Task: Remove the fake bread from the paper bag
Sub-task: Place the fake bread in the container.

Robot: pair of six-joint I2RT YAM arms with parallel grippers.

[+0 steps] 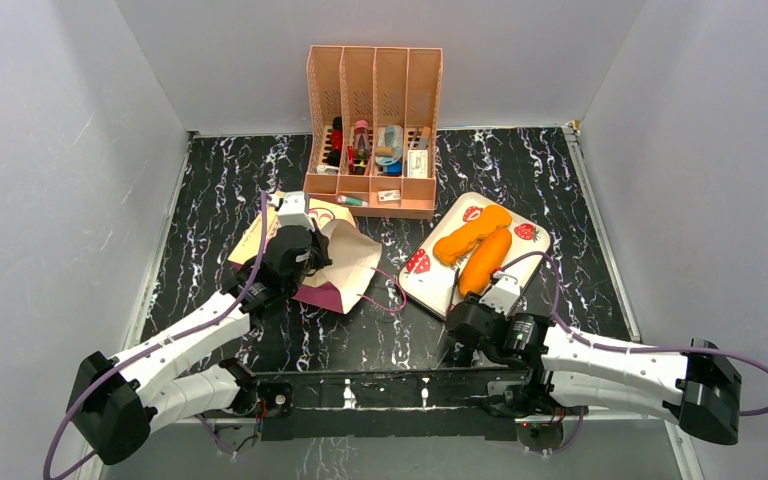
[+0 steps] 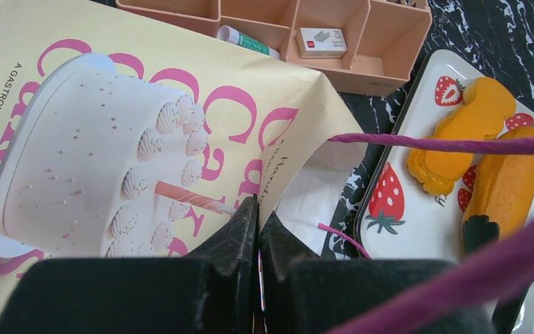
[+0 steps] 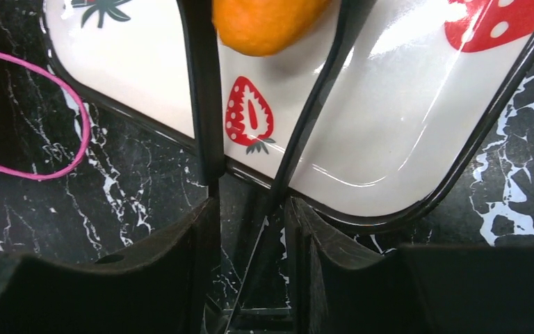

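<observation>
The cream paper bag lies on its side left of centre, its cake print filling the left wrist view. My left gripper is shut on the bag's mouth edge. Two orange loaves of fake bread lie on the strawberry tray, also seen from the left wrist. My right gripper hangs open over the table at the tray's near corner, black tongs between its fingers. One loaf's end shows above it. The bag's inside is partly in view.
A peach slotted organiser holding small items stands at the back centre. The bag's pink cord handle loops on the black marbled table between bag and tray. Grey walls close in both sides.
</observation>
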